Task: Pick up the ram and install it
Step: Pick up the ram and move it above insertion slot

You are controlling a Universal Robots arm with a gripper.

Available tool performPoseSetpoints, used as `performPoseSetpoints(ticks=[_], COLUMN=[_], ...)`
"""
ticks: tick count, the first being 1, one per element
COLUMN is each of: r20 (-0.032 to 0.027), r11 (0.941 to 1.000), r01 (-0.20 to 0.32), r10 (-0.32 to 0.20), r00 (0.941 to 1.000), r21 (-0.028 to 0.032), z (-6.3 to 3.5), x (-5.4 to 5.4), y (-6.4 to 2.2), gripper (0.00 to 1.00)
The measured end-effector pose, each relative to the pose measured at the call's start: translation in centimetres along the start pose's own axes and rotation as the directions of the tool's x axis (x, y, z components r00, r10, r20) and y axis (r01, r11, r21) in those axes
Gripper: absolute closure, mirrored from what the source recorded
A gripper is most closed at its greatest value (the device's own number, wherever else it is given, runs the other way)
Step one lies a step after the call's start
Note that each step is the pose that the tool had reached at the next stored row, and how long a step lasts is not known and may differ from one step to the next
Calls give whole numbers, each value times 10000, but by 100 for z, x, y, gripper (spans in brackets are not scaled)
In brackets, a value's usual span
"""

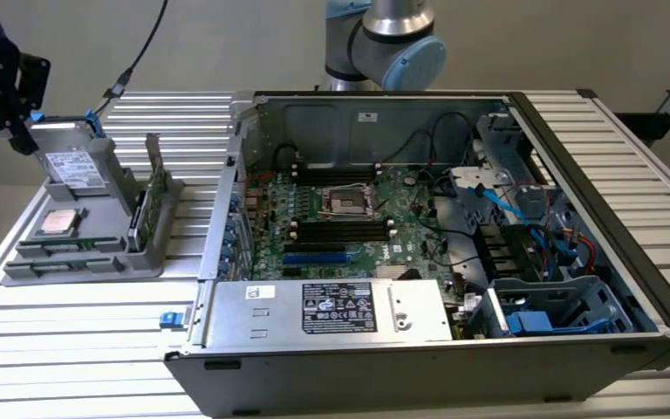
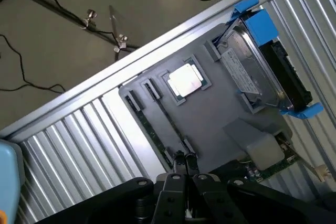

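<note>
Hovering at the exterior view's upper left, the claw [image 1: 17, 138] is pinched closed on nothing, its tips meeting over the grey tray [image 1: 79, 262] on the desk [image 1: 67, 332]. The ram [image 1: 146, 209] stands on edge in a slot along the tray's side nearest the exterior camera — probably so its long top edge is free for a pinch — untouched, while the motherboard's black slots [image 1: 335, 229] appear vacant.
</note>
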State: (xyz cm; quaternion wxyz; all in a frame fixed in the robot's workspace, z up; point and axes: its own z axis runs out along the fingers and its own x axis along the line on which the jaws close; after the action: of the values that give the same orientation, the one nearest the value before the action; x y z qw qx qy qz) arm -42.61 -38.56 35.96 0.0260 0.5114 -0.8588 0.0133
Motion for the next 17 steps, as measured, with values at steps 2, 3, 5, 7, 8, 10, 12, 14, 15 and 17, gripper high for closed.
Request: performPoseSetpoints(ticks=[2,3,5,7,8,10,12,14,15,17], r20=[-6,-10,-16,-25,-28,-38,-48,-58,-63,-75], r11=[9994,9985,9960,9919,9895,9835,9763,9678,9631,9526], r01=[354,550,897,1265,1444,1809,2161,2516,2690,3039], r10=[-354,-550,-897,-1265,-1443,-1808,-2161,-2515,-2689,-3038], r00=[9994,9985,9960,9920,9895,9835,9764,9678,9631,9527], r21=[16,25,41,57,65,80,94,108,115,128], z=[7,10,17,24,27,33,40,46,49,54], x=[0,0,-1,-1,-2,-2,-2,-3,-3,-3], y=[0,0,0,0,0,0,0,0,0,0], gripper=[90,90,90,90,90,90,90,90,90,90])
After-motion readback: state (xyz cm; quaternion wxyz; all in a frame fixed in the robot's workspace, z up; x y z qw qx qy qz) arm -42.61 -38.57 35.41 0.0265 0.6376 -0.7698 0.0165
